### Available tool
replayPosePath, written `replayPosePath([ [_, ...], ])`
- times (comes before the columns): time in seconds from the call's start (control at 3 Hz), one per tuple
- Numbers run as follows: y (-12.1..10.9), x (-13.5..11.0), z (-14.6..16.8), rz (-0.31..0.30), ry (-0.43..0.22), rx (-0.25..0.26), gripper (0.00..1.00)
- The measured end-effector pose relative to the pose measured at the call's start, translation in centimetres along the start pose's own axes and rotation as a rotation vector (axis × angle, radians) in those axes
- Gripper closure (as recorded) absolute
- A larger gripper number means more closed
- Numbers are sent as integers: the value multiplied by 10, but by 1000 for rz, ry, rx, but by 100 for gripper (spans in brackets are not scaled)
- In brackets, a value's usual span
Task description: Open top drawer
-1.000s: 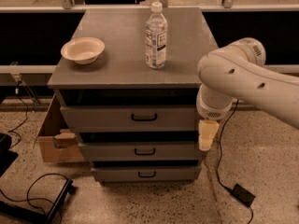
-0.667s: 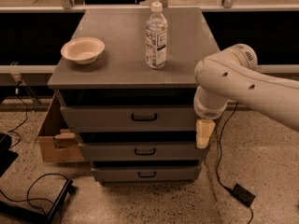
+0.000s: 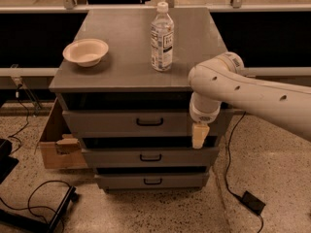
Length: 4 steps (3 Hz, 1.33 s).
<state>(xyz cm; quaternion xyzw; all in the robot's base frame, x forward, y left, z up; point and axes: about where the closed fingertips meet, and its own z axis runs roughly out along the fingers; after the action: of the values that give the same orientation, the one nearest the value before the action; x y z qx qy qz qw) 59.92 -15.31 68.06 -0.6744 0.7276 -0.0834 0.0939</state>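
Note:
The top drawer [image 3: 112, 123] is the widest of three grey drawers in a grey cabinet, with a small black bar handle [image 3: 149, 122] at its middle. Its front stands a little out from the cabinet, with a dark gap above it. My gripper [image 3: 199, 136] hangs from the white arm in front of the drawer's right end, to the right of the handle and a little below it. It is apart from the handle.
A water bottle [image 3: 162, 31] and a cream bowl [image 3: 86, 51] stand on the cabinet top [image 3: 121, 67]. Two narrower drawers [image 3: 150, 157] sit below. A cardboard box [image 3: 57, 147] is at the left, and cables and a black adapter [image 3: 253, 202] lie on the floor.
My arm and gripper have moved left, from beside the cabinet's right edge to in front of the top drawer's right end. The drawers have not moved.

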Motion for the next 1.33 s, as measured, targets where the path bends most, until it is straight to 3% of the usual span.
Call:
replayPosePath([
  [0.67, 27, 1, 3, 16, 19, -68, 63],
  [1.0, 25, 1, -1, 16, 19, -68, 85],
  [1.33, 24, 1, -7, 16, 19, -68, 100],
])
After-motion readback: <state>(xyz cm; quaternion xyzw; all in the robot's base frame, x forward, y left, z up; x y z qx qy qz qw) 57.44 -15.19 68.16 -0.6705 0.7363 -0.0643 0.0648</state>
